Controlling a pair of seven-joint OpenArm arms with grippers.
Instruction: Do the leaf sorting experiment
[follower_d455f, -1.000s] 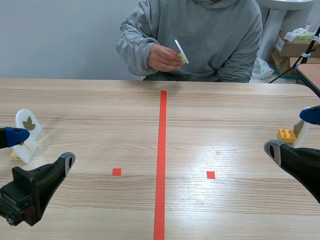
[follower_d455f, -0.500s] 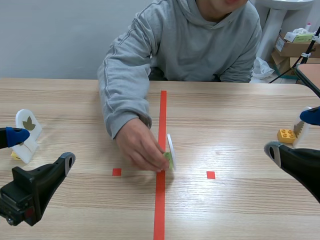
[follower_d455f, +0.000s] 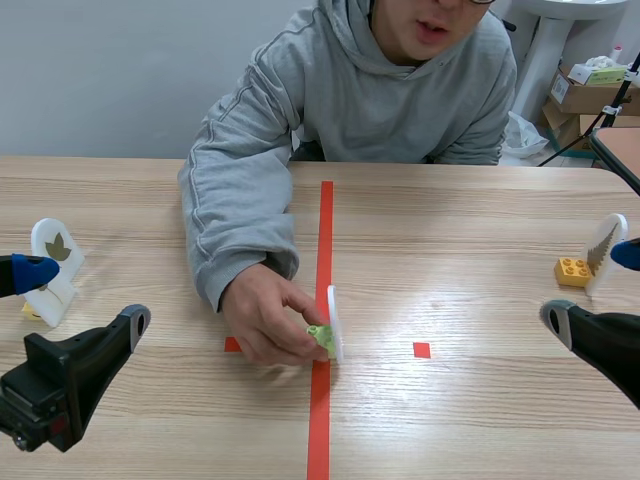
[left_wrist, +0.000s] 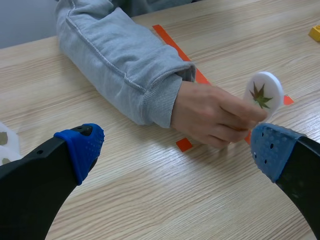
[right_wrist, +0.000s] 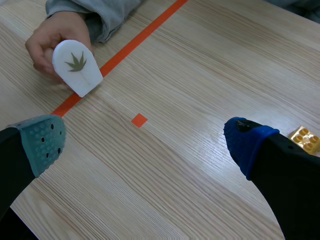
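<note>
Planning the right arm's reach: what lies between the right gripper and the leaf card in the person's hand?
Only bare table with one small tape square separates the right gripper from the leaf card; the right wrist view shows it.

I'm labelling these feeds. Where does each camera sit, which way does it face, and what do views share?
Scene view: between the arms, facing across the table to the person; left arm and right arm enter low.
Left wrist view: on the left arm, looking down at the hand holding the leaf card; its open fingers show.
Right wrist view: on the right arm, facing that card; its open fingers show.
Shared: hand and card, in all three.
</note>
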